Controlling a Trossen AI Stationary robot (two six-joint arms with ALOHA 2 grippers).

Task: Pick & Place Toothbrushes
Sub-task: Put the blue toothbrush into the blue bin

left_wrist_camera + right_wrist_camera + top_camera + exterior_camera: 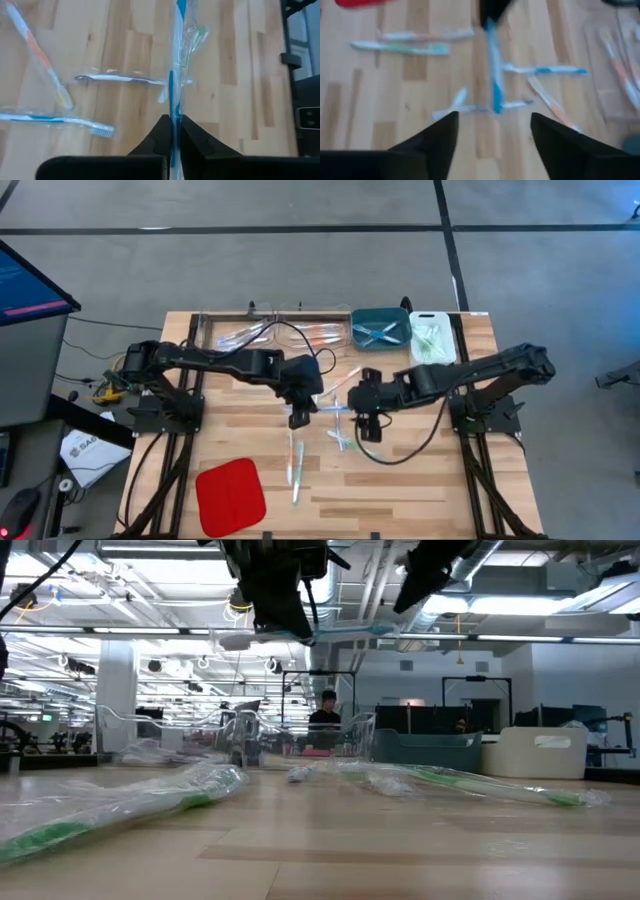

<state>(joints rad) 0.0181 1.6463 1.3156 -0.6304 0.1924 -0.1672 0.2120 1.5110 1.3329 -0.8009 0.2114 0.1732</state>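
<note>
Several wrapped toothbrushes lie flat on the wooden table (420, 480), among them some near the middle (340, 435) and two nearer the front (296, 470). In the low view, green ones (120, 805) lie close by. More toothbrushes sit in the clear bins (250, 332), the teal bin (380, 330) and the white bin (432, 338) at the far edge. My left gripper (300, 417) (174, 125) is over the table's middle, shut on a blue toothbrush (176, 60). My right gripper (368, 422) (492, 130) hovers open just right of it, holding nothing. My left gripper pinches the blue toothbrush in its clear wrapper (173, 107) between its two fingers, which come from above. The toothbrush runs out ahead of the fingers. In the low view it is about level (320, 635) and lifted clear of the table.
A flat red square pad (230, 495) lies at the near left. White (120, 79), orange (42, 55) and blue (55, 120) toothbrushes lie under my left gripper. The four bins line the far edge. A person (325, 715) shows in the room beyond.
</note>
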